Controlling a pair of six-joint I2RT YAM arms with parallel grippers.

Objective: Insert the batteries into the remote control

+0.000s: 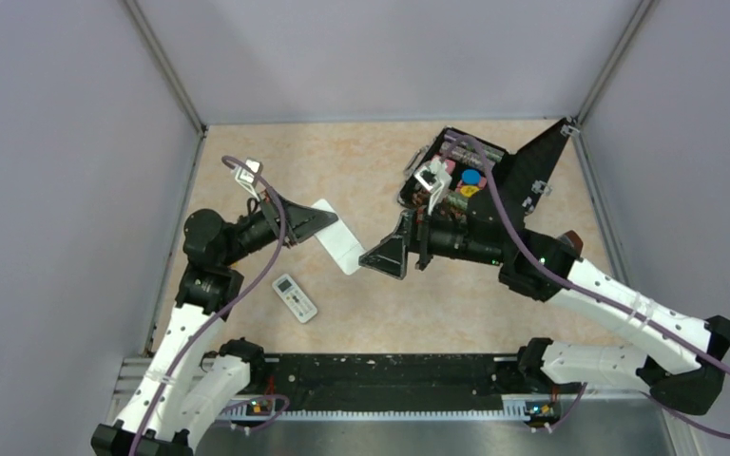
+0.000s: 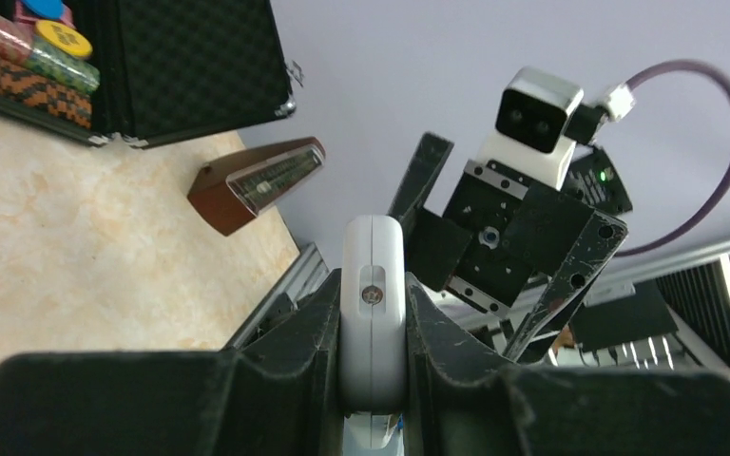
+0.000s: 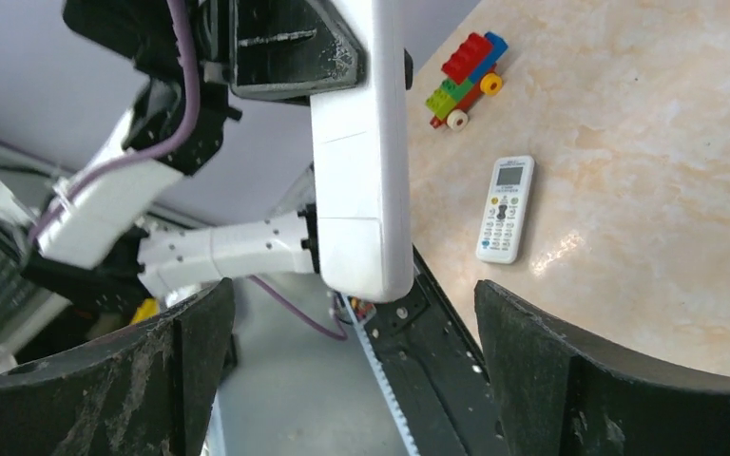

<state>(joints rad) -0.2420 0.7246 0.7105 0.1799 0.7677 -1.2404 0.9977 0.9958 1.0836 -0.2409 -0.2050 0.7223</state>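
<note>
The remote control (image 1: 344, 252) is a slim white bar held in the air over the middle of the table. My left gripper (image 1: 321, 224) is shut on it. The left wrist view shows it edge-on between the fingers (image 2: 373, 323). In the right wrist view its plain white back (image 3: 361, 161) faces the camera. My right gripper (image 1: 380, 249) is open and empty, just right of the remote's free end, with the fingers (image 3: 570, 380) spread wide below it. No batteries show in any view.
A small white remote with a display (image 1: 295, 297) lies on the table near the left arm, also in the right wrist view (image 3: 505, 209). An open black case (image 1: 523, 171) of coloured chips stands at the back right. A brown wedge-shaped object (image 2: 257, 183) stands on the right. A toy brick car (image 3: 464, 68) is on the table.
</note>
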